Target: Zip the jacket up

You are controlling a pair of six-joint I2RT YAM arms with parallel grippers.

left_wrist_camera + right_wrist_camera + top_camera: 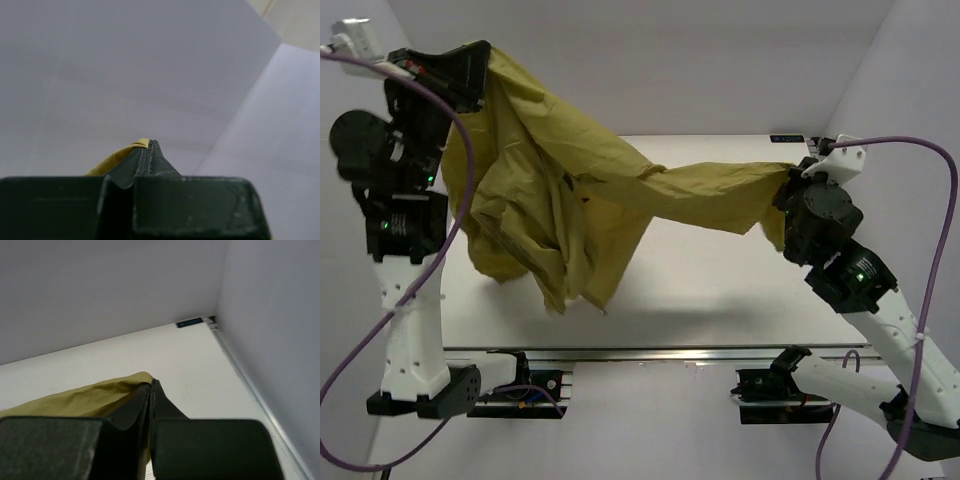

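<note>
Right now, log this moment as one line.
left gripper: shut on jacket, high up | right gripper: shut on jacket, lower | jacket: crumpled, hanging stretched between both grippers

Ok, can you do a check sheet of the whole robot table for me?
Surface: white table, shadow under the jacket.
Job's things: jacket lifted, bunched, stretched between both arms; zipper not visible.
Clutter: nothing seen.
Grippers: left gripper shut on jacket; right gripper shut on jacket.
Cables: purple cables loop off both arms; the left one crosses the jacket.
Surroundings: white walls; dark label at the table's far edge.
</note>
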